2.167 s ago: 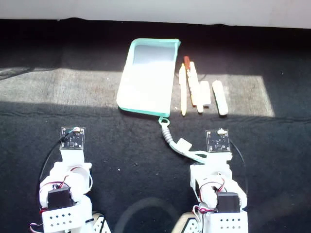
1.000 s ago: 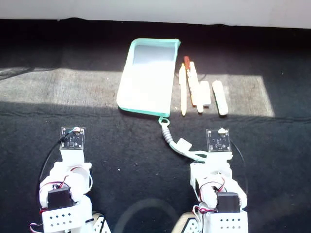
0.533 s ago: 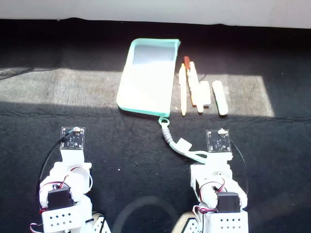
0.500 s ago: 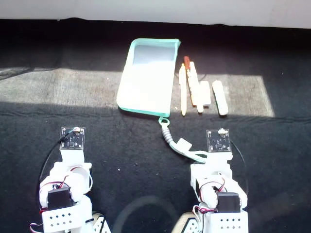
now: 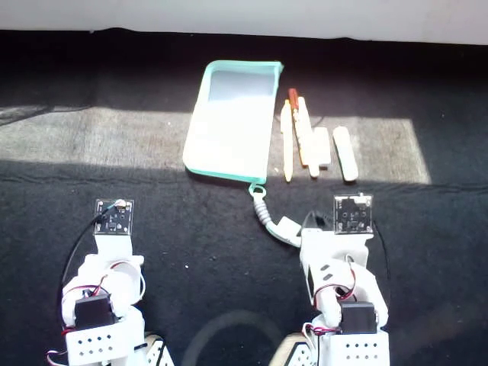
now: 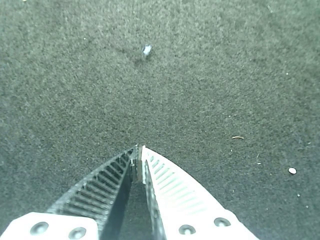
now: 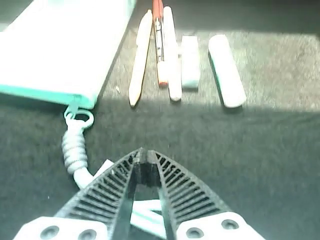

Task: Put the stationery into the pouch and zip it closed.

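Stationery (image 5: 308, 141): five pieces, one pouch (image 5: 229, 130)

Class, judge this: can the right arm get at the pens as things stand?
Probably yes. The right gripper faces the pens with bare table between; the coiled strap lies off to one side.

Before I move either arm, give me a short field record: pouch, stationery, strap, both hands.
pouch: flat on the dark cloth; zip state unclear
stationery: five pieces in a row beside the pouch, all outside it
coiled strap: on the pouch's corner, trailing toward the right arm
left hand: shut, empty, over bare cloth
right hand: shut, empty, above the strap's end, short of the stationery
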You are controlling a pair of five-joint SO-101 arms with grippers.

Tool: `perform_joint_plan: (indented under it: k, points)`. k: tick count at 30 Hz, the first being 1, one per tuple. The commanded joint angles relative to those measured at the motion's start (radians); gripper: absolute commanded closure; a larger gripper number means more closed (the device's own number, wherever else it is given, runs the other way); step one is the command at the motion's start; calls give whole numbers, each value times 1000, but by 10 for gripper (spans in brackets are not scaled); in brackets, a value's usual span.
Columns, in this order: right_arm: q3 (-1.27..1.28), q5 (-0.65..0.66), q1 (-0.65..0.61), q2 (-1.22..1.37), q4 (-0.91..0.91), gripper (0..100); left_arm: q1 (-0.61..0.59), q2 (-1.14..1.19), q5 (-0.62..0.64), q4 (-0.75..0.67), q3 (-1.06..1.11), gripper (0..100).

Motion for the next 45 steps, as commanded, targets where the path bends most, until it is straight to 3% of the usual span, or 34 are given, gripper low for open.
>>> perform_joint_plan:
  k: [1, 4, 6, 16, 23, 30, 34, 45]
  points:
    - [54, 34, 2, -2, -96, 988, 12, 1, 8, 6, 18, 989]
    - [25, 235, 1, 1, -70, 946, 12, 1, 8, 6, 18, 989]
    - [-16, 301, 4, 2, -13, 927, 12, 1, 8, 6, 18, 989]
    - [-467, 301, -97, 67, 259, 872, 15, 1, 6, 6, 18, 987]
    - [-874, 117, -139, 639, 387, 871, 15, 1, 6, 6, 18, 987]
    - [-1116, 18, -289, 1283, 435, 868, 15, 1, 6, 6, 18, 987]
    - [-1251, -23, -341, 1592, 452, 766, 15, 1, 6, 6, 18, 987]
    - [-1638, -26, -452, 2068, 535, 740, 15, 1, 6, 6, 18, 987]
